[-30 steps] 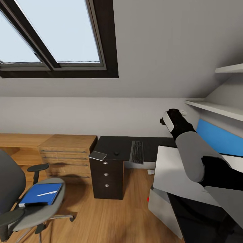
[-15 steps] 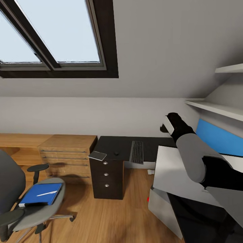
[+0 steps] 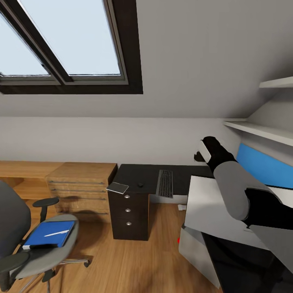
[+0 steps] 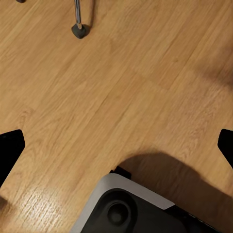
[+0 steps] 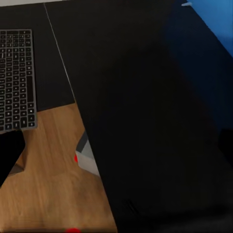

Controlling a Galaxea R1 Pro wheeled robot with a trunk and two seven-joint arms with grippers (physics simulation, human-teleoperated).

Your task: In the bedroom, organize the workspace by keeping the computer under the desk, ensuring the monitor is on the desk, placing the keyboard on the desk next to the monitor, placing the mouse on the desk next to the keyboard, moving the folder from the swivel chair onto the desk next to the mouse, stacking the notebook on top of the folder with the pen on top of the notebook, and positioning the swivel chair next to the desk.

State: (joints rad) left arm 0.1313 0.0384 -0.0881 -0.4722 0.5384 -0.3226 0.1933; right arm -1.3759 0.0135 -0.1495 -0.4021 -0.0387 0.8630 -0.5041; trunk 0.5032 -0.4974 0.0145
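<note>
Bedroom desk (image 3: 134, 173) already carries keyboard (image 3: 165, 183), mouse (image 3: 140, 184), notebook (image 3: 117, 187); folder (image 3: 49, 234) and pen (image 3: 56, 233) wait on swivel chair (image 3: 49, 252). Both grippers spread, empty.

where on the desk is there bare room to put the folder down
Bare desk top lies behind the notebook and mouse, toward the wall, and between keyboard and the white panel. The front edge by the notebook and mouse is crowded.

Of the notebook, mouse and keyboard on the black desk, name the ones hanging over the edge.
The notebook and keyboard: the notebook's corner juts past the desk's front edge above the drawers, and the keyboard's near end juts past it too, while the mouse lies fully on top.
</note>
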